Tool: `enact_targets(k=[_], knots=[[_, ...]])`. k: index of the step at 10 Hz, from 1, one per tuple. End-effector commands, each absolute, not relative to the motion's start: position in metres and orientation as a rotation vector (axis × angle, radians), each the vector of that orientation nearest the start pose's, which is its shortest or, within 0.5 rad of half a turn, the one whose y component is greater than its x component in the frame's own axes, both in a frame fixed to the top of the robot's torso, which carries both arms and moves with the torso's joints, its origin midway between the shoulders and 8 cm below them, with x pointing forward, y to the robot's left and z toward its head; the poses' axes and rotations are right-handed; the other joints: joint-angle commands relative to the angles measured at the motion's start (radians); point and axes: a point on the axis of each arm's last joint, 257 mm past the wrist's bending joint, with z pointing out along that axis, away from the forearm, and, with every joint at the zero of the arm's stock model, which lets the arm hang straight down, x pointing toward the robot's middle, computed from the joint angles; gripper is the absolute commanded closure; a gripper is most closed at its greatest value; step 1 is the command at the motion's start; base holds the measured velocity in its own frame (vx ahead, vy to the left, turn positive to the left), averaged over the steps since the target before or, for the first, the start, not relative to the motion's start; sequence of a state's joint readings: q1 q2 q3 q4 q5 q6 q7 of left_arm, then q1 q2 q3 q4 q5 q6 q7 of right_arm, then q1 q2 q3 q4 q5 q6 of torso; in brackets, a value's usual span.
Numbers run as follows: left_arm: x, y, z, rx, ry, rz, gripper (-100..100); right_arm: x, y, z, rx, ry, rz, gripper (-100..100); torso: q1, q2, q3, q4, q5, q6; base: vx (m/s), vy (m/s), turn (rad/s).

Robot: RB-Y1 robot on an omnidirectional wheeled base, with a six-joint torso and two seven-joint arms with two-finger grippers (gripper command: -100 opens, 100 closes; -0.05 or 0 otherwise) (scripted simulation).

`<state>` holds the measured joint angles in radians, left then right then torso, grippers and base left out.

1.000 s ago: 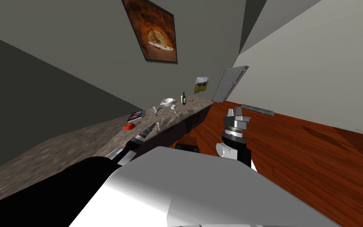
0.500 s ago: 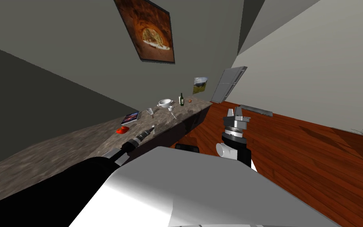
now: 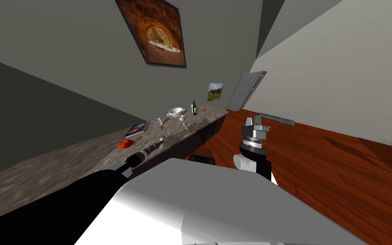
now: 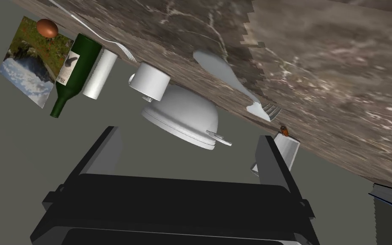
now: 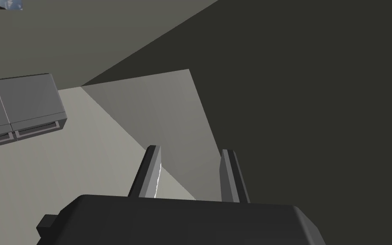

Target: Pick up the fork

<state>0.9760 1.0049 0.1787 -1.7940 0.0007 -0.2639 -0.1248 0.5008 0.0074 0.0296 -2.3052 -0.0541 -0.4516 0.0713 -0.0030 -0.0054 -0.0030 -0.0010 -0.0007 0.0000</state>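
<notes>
The fork point(image 4: 99, 37) is thin and pale. It lies on the brown marbled counter point(image 4: 339, 64), its tines next to a white cup point(image 4: 150, 81) and a green bottle point(image 4: 74, 68). My left gripper point(image 4: 187, 134) hovers open and empty some way short of it, facing a white bowl point(image 4: 182, 117) that stands by the wall. In the head view the left gripper point(image 3: 161, 141) reaches out low over the counter point(image 3: 63, 161). My right gripper point(image 3: 254, 121) is held upright over the wooden floor, its fingers point(image 5: 151, 170) apart with nothing between them.
A wider white utensil with a slotted end point(image 4: 229, 78) lies in front of the bowl. A small glass point(image 4: 288, 146) stands by my right-hand finger. A white cylinder point(image 4: 99, 74) and a brown ball point(image 4: 46, 27) stand near the bottle. A red object point(image 3: 125, 144) and a book point(image 3: 136, 128) lie nearer me.
My left arm has moved slightly down and to the left in the head view. The head view has shifted slightly with it. The right arm has not moved.
</notes>
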Motion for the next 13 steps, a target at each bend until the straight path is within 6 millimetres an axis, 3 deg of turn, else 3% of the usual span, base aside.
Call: enact_targets(k=[1,7,9,10,11,12,13], knots=[[0.231,0.54,-0.303,-0.524,2.1,-0.2,-100,0.347,-0.277,0.026,0.693,0.609,1.296,0,0.0,0.0,0.0,0.0,0.0,0.0,0.101,-0.074,-0.019],[0.181,0.624,-0.323,-0.569,2.278,0.095,-100,0.347,-0.277,0.026,0.693,0.609,1.296,0,-0.001,-0.003,-0.002,-0.001,0.0,0.0,0.133,-0.08,-0.016],[0.172,0.639,-0.323,-0.574,2.304,0.152,-100,0.347,-0.277,0.026,0.693,0.609,1.296,0,0.0,0.0,0.0,0.0,0.0,0.0,0.06,-0.047,-0.009],[0.174,0.634,-0.323,-0.572,2.296,0.134,-100,0.347,-0.277,0.026,0.693,0.609,1.296,0,0.0,0.001,0.001,0.0,0.0,0.0,0.023,-0.02,0.001],[0.173,0.635,-0.323,-0.573,2.297,0.138,0,0.347,-0.277,0.026,0.693,0.609,1.296,0,0.002,0.003,0.002,0.001,0.0,0.0,0.005,-0.004,0.0],[0.167,0.647,-0.326,-0.62,2.286,0.157,-100,0.347,-0.277,0.026,0.693,0.609,1.296,0,0.003,0.005,0.003,0.001,0.001,0.0,-0.053,-0.014,-0.313],[0.165,0.653,-0.328,-0.643,2.28,0.167,-100,0.348,-0.277,0.026,0.693,0.609,1.296,0,0.003,0.008,0.004,0.002,0.001,0.001,-0.106,-0.014,-0.292]])
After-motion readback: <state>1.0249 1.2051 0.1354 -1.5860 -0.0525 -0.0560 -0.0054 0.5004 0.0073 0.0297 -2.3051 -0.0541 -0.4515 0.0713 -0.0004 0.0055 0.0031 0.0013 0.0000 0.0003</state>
